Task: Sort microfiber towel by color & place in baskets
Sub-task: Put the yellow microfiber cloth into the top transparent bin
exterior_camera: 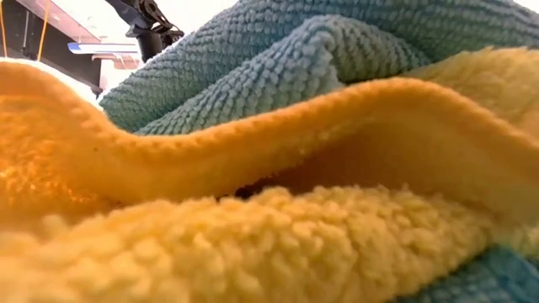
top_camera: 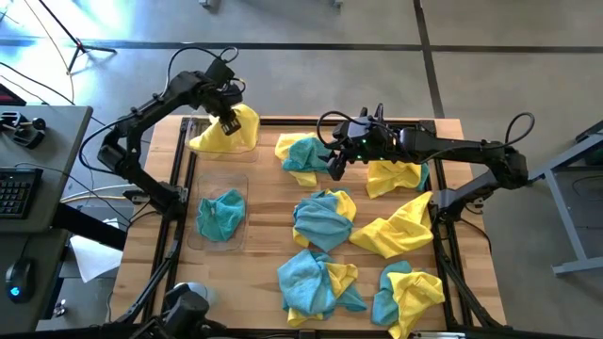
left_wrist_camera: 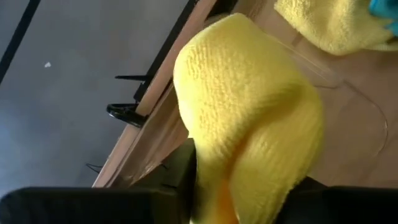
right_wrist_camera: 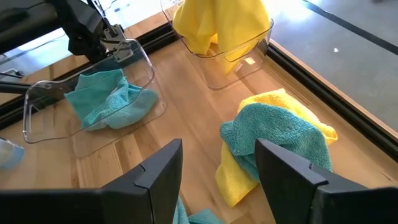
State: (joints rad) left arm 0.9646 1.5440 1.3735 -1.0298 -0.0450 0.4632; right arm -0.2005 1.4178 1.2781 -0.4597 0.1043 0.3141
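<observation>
My left gripper (top_camera: 226, 102) is over the far clear basket (right_wrist_camera: 249, 59) at the table's far left and is opening around a yellow towel (left_wrist_camera: 249, 118). The nearer basket (top_camera: 203, 240) holds a teal towel (top_camera: 221, 215). My right gripper (right_wrist_camera: 217, 171) is open and hovers above a teal towel (right_wrist_camera: 277, 134) lying on a yellow one (right_wrist_camera: 236, 180), touching nothing. More yellow and teal towels (top_camera: 325, 221) lie in heaps across the table. The low view is filled by a yellow towel (exterior_camera: 253, 236) and a teal towel (exterior_camera: 278, 59) up close. My left gripper has the yellow towel's bunched upper part (left_wrist_camera: 217, 186) between its two fingers (left_wrist_camera: 183, 180), from above. One layer or several, I cannot tell. The towel hangs slack below the fingers, and its lower part (right_wrist_camera: 205, 37) reaches inside the far basket.
A black metal frame (top_camera: 443, 235) borders the wooden table. Bare wood (right_wrist_camera: 186, 112) lies between the baskets and the towel heaps. A keyboard (top_camera: 14, 188) and mouse (top_camera: 17, 278) sit on a desk off the table's left. An arm (exterior_camera: 147, 21) shows beyond the towels in the low view.
</observation>
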